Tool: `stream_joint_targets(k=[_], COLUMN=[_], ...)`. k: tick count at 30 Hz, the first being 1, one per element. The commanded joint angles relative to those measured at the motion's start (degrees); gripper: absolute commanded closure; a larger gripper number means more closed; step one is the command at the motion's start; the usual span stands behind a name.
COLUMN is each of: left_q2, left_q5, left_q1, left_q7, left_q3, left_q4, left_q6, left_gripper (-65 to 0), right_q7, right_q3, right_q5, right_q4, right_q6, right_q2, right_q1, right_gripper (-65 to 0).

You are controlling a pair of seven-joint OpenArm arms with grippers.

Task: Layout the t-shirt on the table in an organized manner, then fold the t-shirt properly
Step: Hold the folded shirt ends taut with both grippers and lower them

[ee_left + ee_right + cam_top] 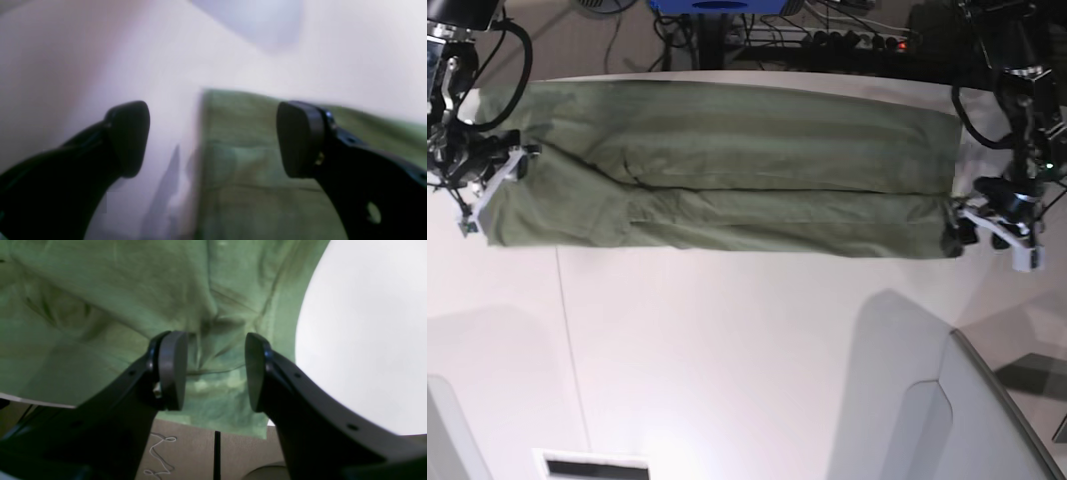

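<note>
The plain olive-green cotton t-shirt (727,165) lies as one long, narrow folded band across the far part of the large, smooth white table (747,350), with creases running along its length. No collar or sleeve can be made out in the base view; the folds hide them. The shirt's upper edge runs along the table's far edge, where dark cables and equipment sit beyond, too dim to identify.

At the shirt's end on the base view's right, the left gripper (213,140) hangs with its two black pads spread wide and nothing between them. In the blurred left wrist view one pad sits over bare table just beside the shirt's straight edge and the other over the green cloth (260,160); whether either pad touches the surface cannot be told.

At the shirt's opposite end, the right gripper (216,371) has its jaws parted about halfway. In the right wrist view, puckered green fabric (100,306) shows in the gap, but it does not appear pinched between the pads; contact with the cloth below is unclear. There the shirt's hem (217,426) overhangs the table's edge, with brownish floor and a loose white cord beneath. Both arms are cut off by the base view's borders.
</note>
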Motion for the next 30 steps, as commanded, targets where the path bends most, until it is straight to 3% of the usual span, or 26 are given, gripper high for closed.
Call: stream_joint_targets(k=[1,4,8,10,24,27,30], left_q2=[-1.2,-1.4,-1.1,-0.9,-0.7,-0.7,-0.7], left_q5=[-2.0,-2.7,-2.9,-2.7,-2.6,-2.6,-2.6], left_q1=[-0.1,-1.0,-1.5,-1.7,-2.7,-2.7,-3.1], left_q7=[-0.3,-5.5,-11.8,-12.0,-15.4,-15.4,-15.4], left_q3=[-0.3,1.4,3.4,3.4,3.6,3.6,3.6], left_q4=[-1.3,-8.6,-16.3,-18.2,-26.8,-27.1,-27.4], left_q6=[-0.4,-1.3,-11.3,-13.7,-14.2,-14.3,-14.1], left_gripper=[-57.8,-57.8,-57.6,-57.4,-55.6,-40.0,-16.6], right_q7=[0.7,0.7,0.7,0.7,0.8,0.8,0.8], right_q3=[0.0,0.0,-0.1,-0.1,-0.1,-0.1,-0.1], right_q5=[0.5,0.5,0.5,0.5,0.5,0.5,0.5], right_q4=[1.0,1.0,1.0,1.0,1.0,1.0,1.0], right_q6=[0.0,0.1,0.2,0.2,0.3,0.3,0.3], right_q2=[0.8,0.7,0.7,0.7,0.7,0.7,0.7], right_q1=[0.4,0.4,0.4,0.3,-0.4,-0.4,-0.4], right_gripper=[-27.2,-27.2,-27.2,-27.2,-27.2,-27.2,-27.2])
